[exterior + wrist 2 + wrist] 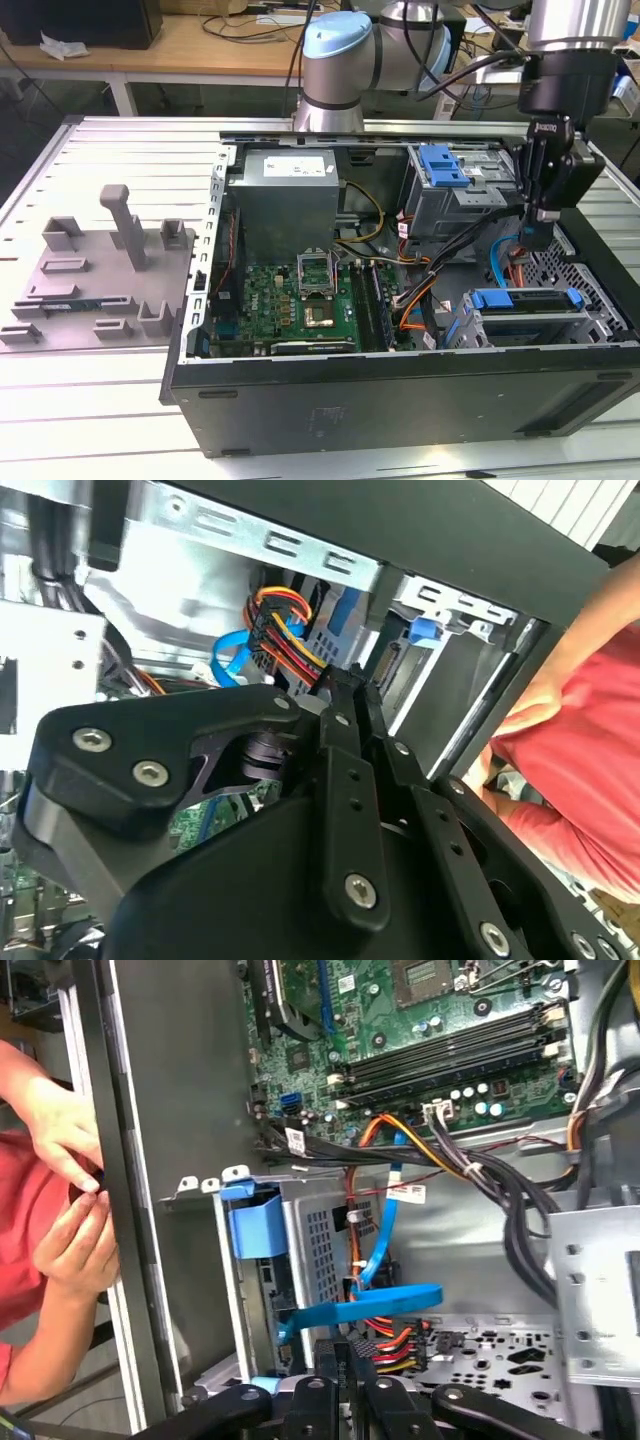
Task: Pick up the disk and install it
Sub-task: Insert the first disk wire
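Sitting in a bay at the computer case's (400,400) near corner, on the exterior view's right, the disk (522,298) lies lengthwise left-to-right, just beneath the gripper (538,240), whose fingers are nearly closed, apparently holding something thin.

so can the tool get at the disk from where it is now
Probably yes: the tool hangs inside the open case just above the disk, with nothing solid between them, though cables run close beside it.
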Robot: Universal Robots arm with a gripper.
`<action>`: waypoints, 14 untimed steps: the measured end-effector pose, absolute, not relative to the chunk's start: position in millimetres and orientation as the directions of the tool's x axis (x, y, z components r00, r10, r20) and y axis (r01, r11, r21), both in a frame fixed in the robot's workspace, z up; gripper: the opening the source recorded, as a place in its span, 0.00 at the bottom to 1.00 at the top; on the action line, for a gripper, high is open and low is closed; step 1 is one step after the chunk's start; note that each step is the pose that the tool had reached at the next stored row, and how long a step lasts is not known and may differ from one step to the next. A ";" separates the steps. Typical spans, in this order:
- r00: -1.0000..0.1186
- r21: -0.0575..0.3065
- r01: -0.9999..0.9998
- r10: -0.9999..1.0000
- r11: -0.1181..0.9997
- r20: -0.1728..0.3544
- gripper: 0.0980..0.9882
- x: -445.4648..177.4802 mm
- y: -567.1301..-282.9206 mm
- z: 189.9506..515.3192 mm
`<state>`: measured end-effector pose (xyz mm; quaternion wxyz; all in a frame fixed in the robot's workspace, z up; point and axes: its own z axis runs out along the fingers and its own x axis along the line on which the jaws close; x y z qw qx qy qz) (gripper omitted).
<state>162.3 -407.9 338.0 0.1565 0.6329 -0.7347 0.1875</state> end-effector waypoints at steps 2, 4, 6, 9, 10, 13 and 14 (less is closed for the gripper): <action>-0.150 -0.073 -0.989 -0.886 0.131 0.439 0.08 162.3 -414.2 341.2; -0.150 -0.070 -0.989 -0.896 0.133 0.418 0.08 162.3 -417.6 342.7; -0.150 -0.067 -0.989 -0.906 0.134 0.396 0.08 162.3 -421.3 344.6; -0.150 -0.059 -0.989 -0.928 0.138 0.340 0.08 161.9 -431.8 349.7; -0.150 -0.056 -0.989 -0.935 0.139 0.323 0.08 161.8 -435.3 350.8; -0.150 -0.053 -0.989 -0.941 0.141 0.303 0.08 161.6 -442.7 351.5; -0.150 -0.051 -0.989 -0.945 0.141 0.292 0.08 161.6 -446.8 351.7</action>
